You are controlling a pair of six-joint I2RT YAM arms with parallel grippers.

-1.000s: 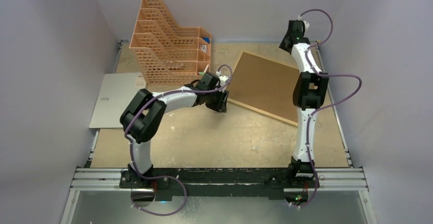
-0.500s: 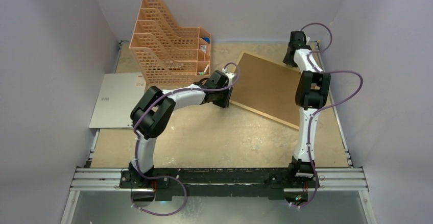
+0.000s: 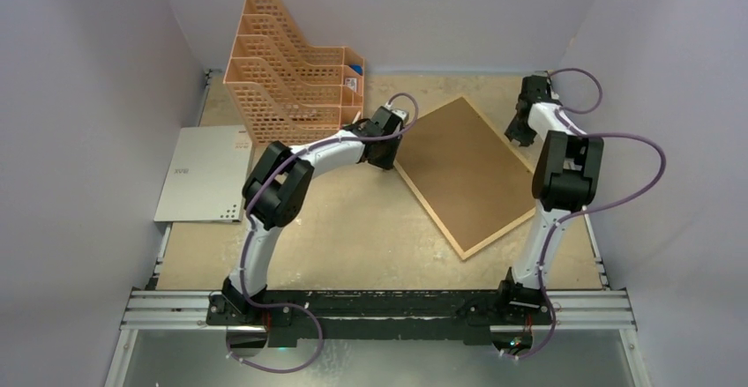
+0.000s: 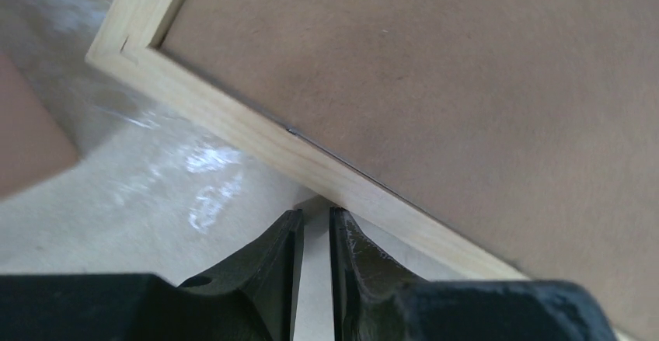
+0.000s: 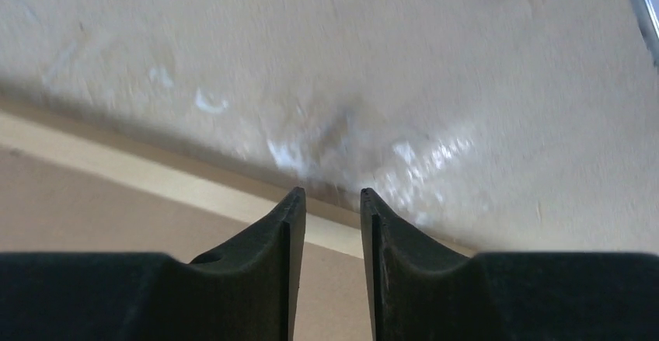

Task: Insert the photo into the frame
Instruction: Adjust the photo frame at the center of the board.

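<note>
Lying flat on the table [image 3: 353, 228] with its back upward, the frame [image 3: 459, 184] sat turned like a diamond between the two arms, its light-wood rails enclosing a brown backing panel [image 4: 466, 69]. We found the left gripper [image 3: 385, 151] at the frame's left corner, just beside the orange lattice organizer [image 3: 287, 74], and the right gripper [image 3: 519, 131] at the frame's upper right edge, toward the far right of the table. A grey perforated sheet [image 3: 201, 171] lay well apart, at the table's left side.

From the left wrist we saw the two fingers [image 4: 272, 255] drawn almost together, their tips just short of the outer side of the frame's rail. A thin pale strip [image 4: 314, 279] showed in the narrow slit between them and ran up to the rail. We could not identify it, nor tell whether the fingers were clamping it.

From the right wrist we saw the right gripper partly parted — a moderate gap, with nothing lodged in it. Its tips stood over the frame's pale rail where wood met tabletop. Whether they touched the rail we could not tell, as that view was blurred.
</note>
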